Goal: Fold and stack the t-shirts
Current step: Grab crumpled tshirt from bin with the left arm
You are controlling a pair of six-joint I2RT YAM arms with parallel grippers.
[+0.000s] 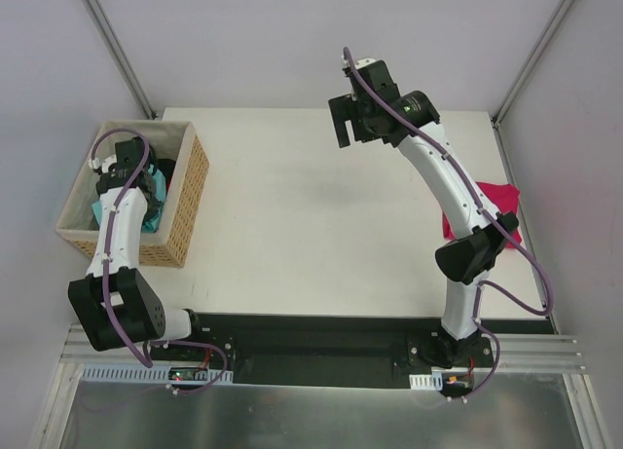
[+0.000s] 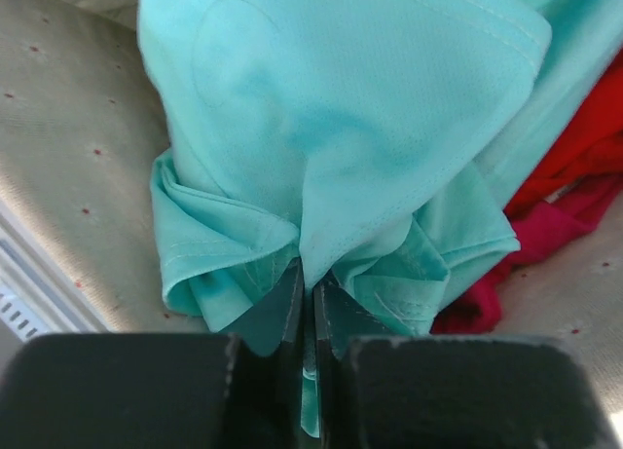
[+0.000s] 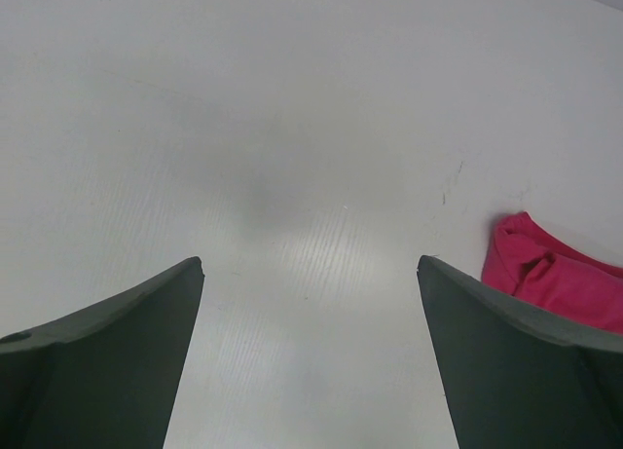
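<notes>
Count, this moment.
Robot arms: 2, one gripper each: left gripper (image 2: 310, 303), right gripper (image 3: 310, 264).
Basket (image 1: 185, 201): 1.
Table (image 1: 292, 225): 1.
T-shirts told apart: teal t-shirt (image 2: 341, 128), 1; magenta t-shirt (image 3: 555, 279), 1.
Red cloth (image 2: 574, 147) beside the teal: number of pieces cannot be told.

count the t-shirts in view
3: a teal one in the basket, pinched by the left gripper; a red-pink one beside it; a pink one on the table, right edge. More may hide underneath.
</notes>
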